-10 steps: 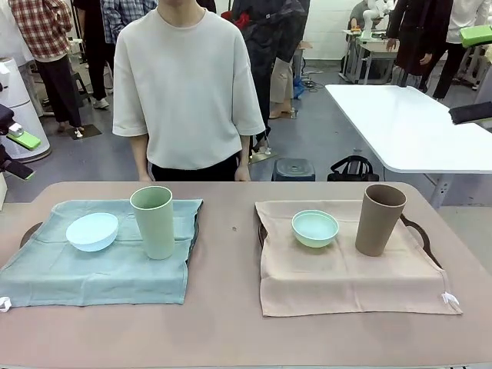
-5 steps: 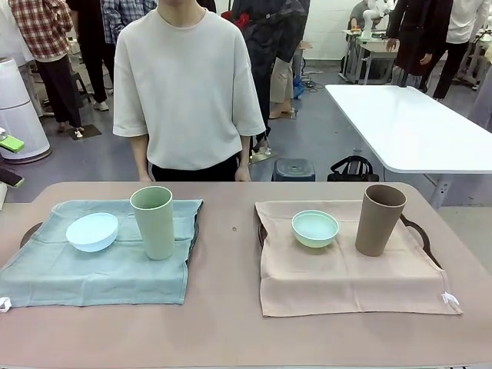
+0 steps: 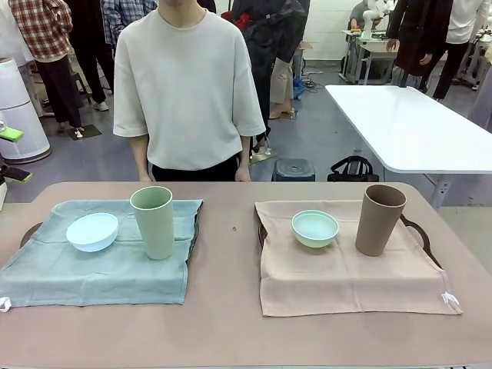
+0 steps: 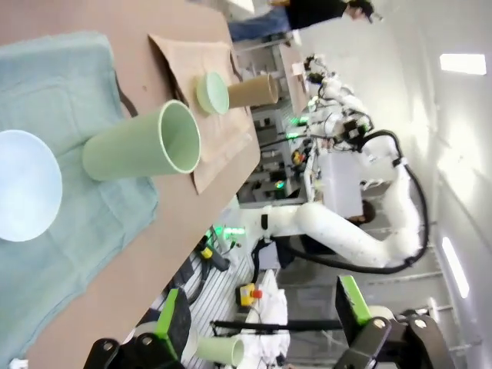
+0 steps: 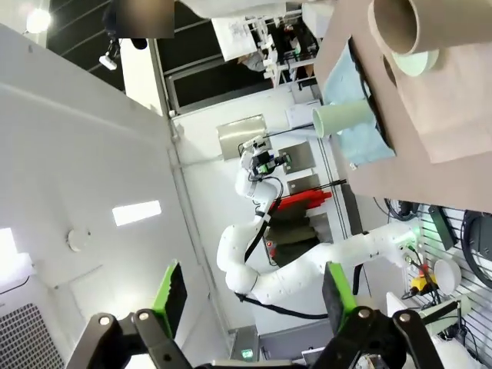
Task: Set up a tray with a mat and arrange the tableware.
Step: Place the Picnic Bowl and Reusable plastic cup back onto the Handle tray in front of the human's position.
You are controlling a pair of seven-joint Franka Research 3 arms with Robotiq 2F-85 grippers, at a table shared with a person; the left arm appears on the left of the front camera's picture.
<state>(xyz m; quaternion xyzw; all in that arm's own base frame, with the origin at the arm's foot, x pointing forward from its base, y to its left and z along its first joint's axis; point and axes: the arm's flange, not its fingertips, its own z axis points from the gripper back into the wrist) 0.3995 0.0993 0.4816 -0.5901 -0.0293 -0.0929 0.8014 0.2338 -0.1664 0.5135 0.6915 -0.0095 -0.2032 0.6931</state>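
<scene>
Brown table (image 3: 231, 330) ahead; my open left hand (image 4: 257, 327) hangs nearest the pale-blue bowl, right hand (image 5: 254, 296) open.

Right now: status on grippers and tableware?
Left gripper open, empty. Right gripper open, empty. Bowls and tumblers set on both mats. Nothing in the way.
</scene>
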